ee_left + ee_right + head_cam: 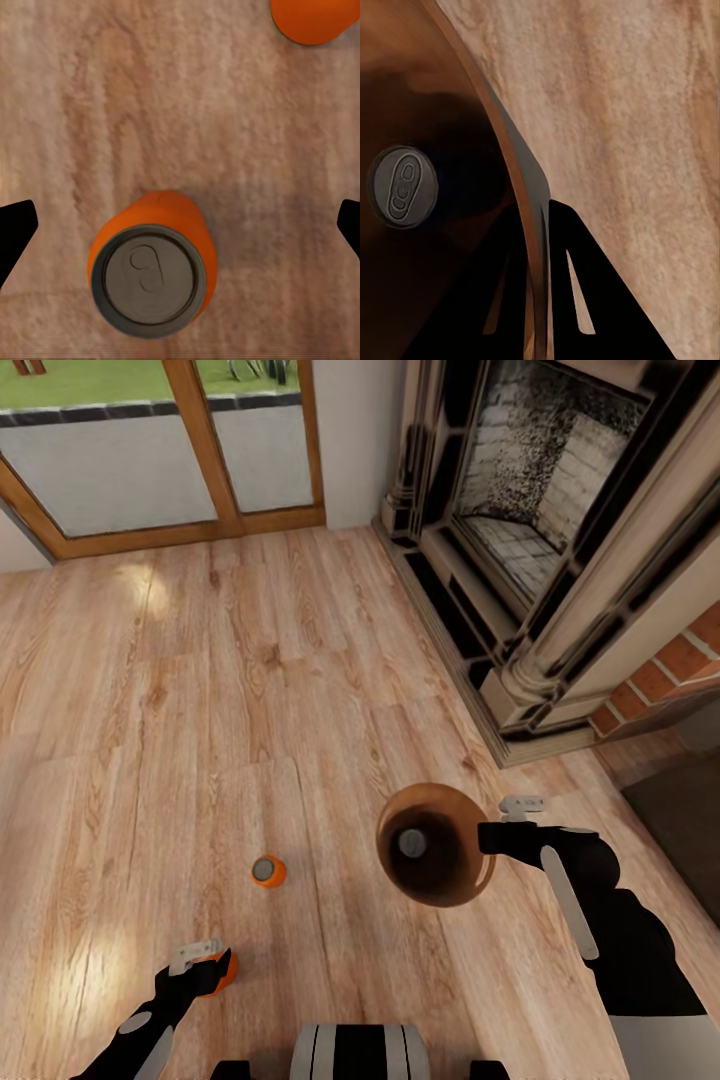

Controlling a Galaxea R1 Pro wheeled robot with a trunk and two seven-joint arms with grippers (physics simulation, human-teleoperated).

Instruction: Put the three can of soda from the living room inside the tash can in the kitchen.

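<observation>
Two soda cans on the wood floor, a third inside the bin I hold.

My left pincer (180, 225) hangs spread wide over one soda can (152, 274); another can (268, 871) stands nearby, ahead. My right pincer (536, 292) grips the bin's rim (521, 187), third can (403, 184) inside. Open floor (200, 690) stretches to the fireplace (540, 530). No readable lettering.

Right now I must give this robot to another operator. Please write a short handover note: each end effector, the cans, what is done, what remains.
Left end effector: open, fingers on either side of an upright soda can on the wood floor, not closed on it.
Right end effector: shut on the rim of the brown trash can, held above the floor.
Done: one can is inside the bin.
Left: grasp the can under the left end effector, then the other floor can; put both in the bin.
</observation>
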